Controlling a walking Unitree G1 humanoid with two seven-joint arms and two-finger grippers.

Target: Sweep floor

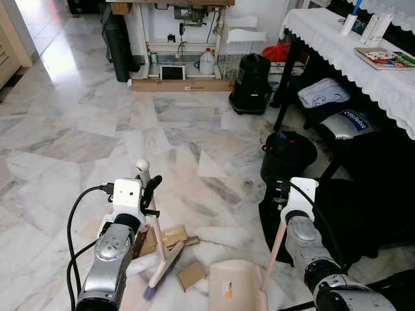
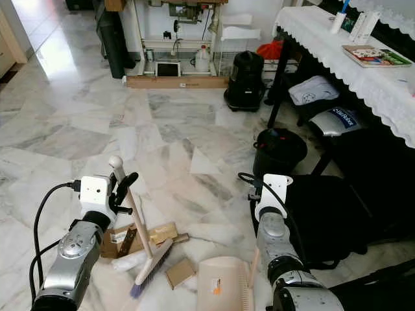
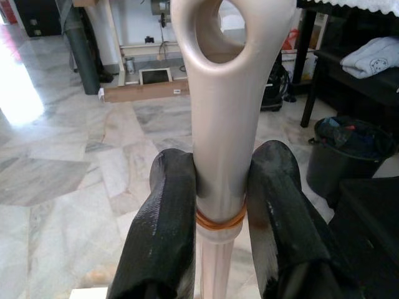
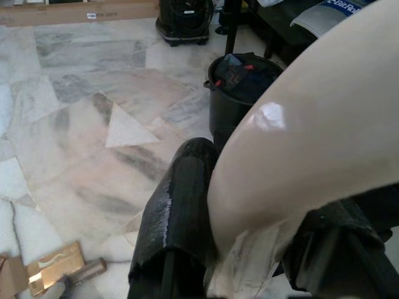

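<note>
Beige plastic, light, stiff and likely slick, the broom (image 1: pixel 159 249) is clamped near its handle top by the left gripper (image 3: pixel 218 218), bristles among near-floor scraps, while the dustpan (image 1: pixel 237 285) handle is pinched by the right gripper (image 4: pixel 249 243).

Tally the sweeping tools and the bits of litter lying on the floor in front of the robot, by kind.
Beige long-handled broom: 1
Beige plastic dustpan: 1
Brown cardboard pieces: 3
Crumpled white wrapper: 1
Brown tube: 1
Total: 7

Left claw (image 3: pixel 221 205) clamps beige broom handle (image 3: pixel 225 118); marble floor (image 3: pixel 62 174) beyond.
</note>
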